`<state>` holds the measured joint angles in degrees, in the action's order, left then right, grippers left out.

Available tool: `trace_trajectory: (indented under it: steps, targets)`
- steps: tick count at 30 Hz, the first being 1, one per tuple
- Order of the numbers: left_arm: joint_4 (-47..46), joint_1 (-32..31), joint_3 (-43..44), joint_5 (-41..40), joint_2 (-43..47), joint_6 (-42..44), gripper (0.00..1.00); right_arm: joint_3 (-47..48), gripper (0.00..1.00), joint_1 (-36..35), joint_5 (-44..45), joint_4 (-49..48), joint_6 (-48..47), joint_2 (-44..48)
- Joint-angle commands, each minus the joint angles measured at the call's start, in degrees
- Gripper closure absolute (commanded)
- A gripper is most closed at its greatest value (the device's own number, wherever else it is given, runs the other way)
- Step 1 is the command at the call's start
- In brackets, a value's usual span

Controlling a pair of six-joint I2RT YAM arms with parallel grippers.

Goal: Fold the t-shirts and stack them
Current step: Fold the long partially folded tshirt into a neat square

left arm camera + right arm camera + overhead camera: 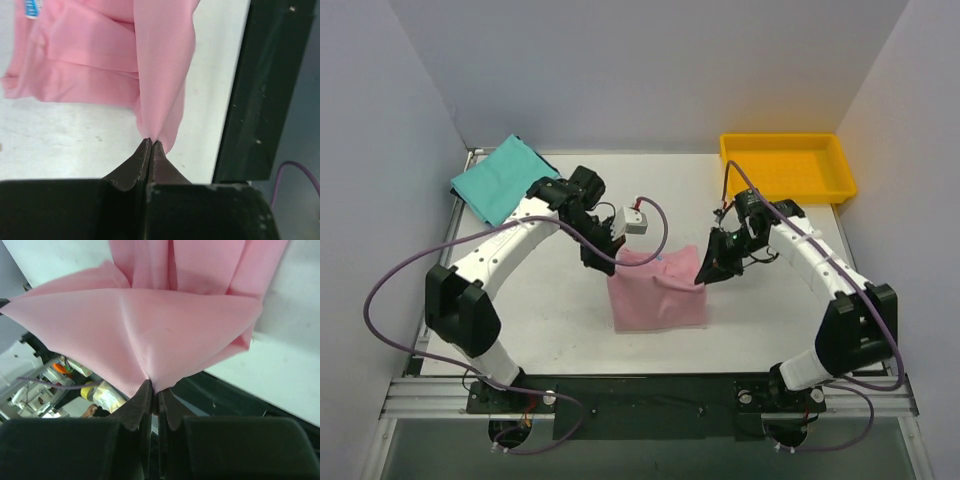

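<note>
pink t-shirt (658, 295) is spread at the middle of the table (550, 320), near edge raised | left gripper (151, 144) is pinched on its near-left corner | right gripper (152, 390) is pinched on its near-right corner | teal t-shirt (500, 178) is laid folded at far left | yellow tray (787, 168) is set at far right

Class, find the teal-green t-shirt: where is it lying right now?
In the top view, the teal-green t-shirt lies at the far left corner of the table, beyond the left arm, opposite the yellow tray.
</note>
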<state>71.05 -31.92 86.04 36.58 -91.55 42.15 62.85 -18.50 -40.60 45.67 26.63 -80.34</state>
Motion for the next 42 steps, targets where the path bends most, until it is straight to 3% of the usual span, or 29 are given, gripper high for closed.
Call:
trace_trajectory:
  steps: [1, 6, 13, 22, 23, 28, 32, 37, 40, 41, 42]
  targets:
    - [-5.38, 3.35, 7.81, -0.45, -7.05, -4.97, 1.0, 9.63, 1.0, 4.08, -2.03, 2.14, -6.24, -9.04]
    - [-10.83, 5.9, 9.85, -1.33, -13.12, -6.99, 1.0, 16.59, 1.0, 6.54, -3.78, 1.35, -7.47, -21.15]
    - [-19.53, 7.22, 13.62, -3.7, -21.11, -11.3, 1.0, 24.67, 1.0, 9.18, -2.83, -1.81, -4.84, -31.18]
    - [-22.26, 7.66, 20.92, -4.41, -29.83, -14.46, 1.0, 28.03, 1.0, 11.29, 0.25, -6.99, -0.27, -37.43]
    - [-22.79, 7.66, 20.75, -4.5, -30.35, -14.73, 1.0, 28.12, 0.98, 11.38, 0.43, -7.35, 0.6, -38.05]
    - [-26.48, 7.66, 21.62, -4.67, -33.16, -16.48, 1.0, 31.09, 0.68, 12.17, 3.15, -11.56, 3.51, -40.25]
    - [-30.25, 7.66, 23.38, -5.2, -35.45, -18.15, 0.96, 36.89, 0.59, 13.84, 8.24, -12.54, 3.78, -41.39]
    - [-31.67, 7.75, 24.35, -5.99, -37.04, -18.95, 0.97, 36.21, 0.54, 12.97, 13.26, -14.81, -4.9, -34.74]
    - [-33.6, 7.75, 23.56, -5.9, -36.69, -20.44, 1.0, 27.0, 0.6, 12.0, 14.41, -18.33, -8.52, -29.71]
    - [-33.95, 7.75, 23.39, -5.9, -36.77, -20.79, 1.0, 24.1, 0.7, 11.04, 13.54, -19.38, -10.18, -27.88]
    - [-34.04, 7.75, 23.38, -5.99, -36.69, -21.23, 1.0, 22.51, 0.75, 10.42, 13.01, -19.83, -11.5, -26.47]
